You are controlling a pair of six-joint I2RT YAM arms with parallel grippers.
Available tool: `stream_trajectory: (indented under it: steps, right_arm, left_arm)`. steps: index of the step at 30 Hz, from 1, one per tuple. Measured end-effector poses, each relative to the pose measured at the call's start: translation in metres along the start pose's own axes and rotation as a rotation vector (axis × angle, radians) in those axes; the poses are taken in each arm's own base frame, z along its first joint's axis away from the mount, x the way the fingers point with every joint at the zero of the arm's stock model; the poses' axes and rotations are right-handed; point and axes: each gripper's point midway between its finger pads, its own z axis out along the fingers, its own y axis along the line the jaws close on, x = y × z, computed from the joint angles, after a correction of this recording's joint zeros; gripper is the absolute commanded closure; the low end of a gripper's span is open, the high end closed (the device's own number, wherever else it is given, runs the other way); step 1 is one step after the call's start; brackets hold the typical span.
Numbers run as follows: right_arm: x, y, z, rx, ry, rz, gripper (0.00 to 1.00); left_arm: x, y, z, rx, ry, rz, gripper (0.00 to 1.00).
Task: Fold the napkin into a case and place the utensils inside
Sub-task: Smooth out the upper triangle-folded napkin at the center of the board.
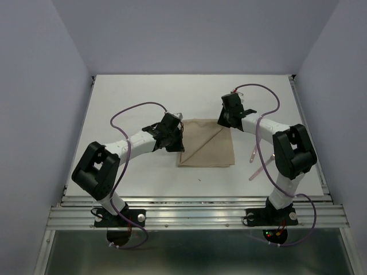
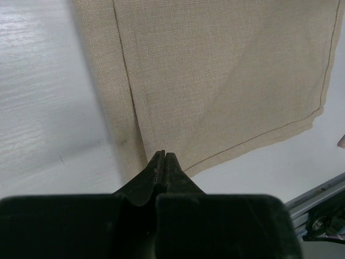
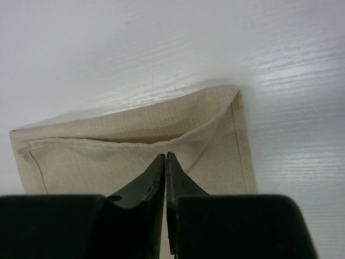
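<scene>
The napkin [image 1: 207, 146] lies flat at mid-table, folded into a rough rectangle with a diagonal fold line. My left gripper [image 1: 179, 136] is shut, its tips over the cloth's left edge; in the left wrist view the gripper [image 2: 164, 155] sits at a hemmed corner of the napkin [image 2: 215, 70], with no cloth seen between the jaws. My right gripper [image 1: 222, 121] is shut at the far right corner; in the right wrist view the gripper [image 3: 165, 156] hovers over a folded layer of the napkin [image 3: 135, 140]. The utensils [image 1: 255, 157] lie right of the cloth, partly hidden by the right arm.
The white table [image 1: 137, 91] is walled on the left, right and back. A metal rail [image 1: 195, 215] runs along the near edge and also shows in the left wrist view [image 2: 318, 199]. Purple cables loop over both arms.
</scene>
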Motion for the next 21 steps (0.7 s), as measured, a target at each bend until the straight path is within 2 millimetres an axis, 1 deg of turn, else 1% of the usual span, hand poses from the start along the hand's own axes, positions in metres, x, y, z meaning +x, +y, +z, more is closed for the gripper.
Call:
stream_trajectory:
  steps: [3,6,9,12,16,19,21]
  right_arm:
    - [-0.01,0.0,-0.004,0.01,-0.034,-0.003,0.91]
    - [-0.012,-0.002,-0.002,0.023,-0.04,-0.007,0.91]
    - [-0.012,-0.002,0.005,0.037,-0.038,-0.009,0.91]
    - [-0.011,-0.005,0.02,0.06,-0.026,-0.012,0.91]
    - [-0.002,-0.01,0.037,0.091,0.003,-0.023,0.91]
    - [0.003,-0.014,0.041,0.105,0.018,-0.026,0.91]
    - [0.002,-0.014,0.04,0.105,0.018,-0.026,0.91]
  left_arm:
    - [0.001,-0.002,-0.001,0.011,0.005,0.002,1.0]
    - [0.003,-0.002,0.0,0.015,0.011,0.002,1.0]
    - [0.009,0.002,0.002,0.009,0.023,0.001,1.0]
    - [0.018,0.009,0.004,-0.007,0.043,0.004,1.0]
    - [0.024,0.016,0.013,-0.027,0.065,0.009,1.0]
    - [0.027,0.019,0.017,-0.039,0.079,0.011,1.0]
    - [0.027,0.02,0.017,-0.041,0.077,0.013,1.0]
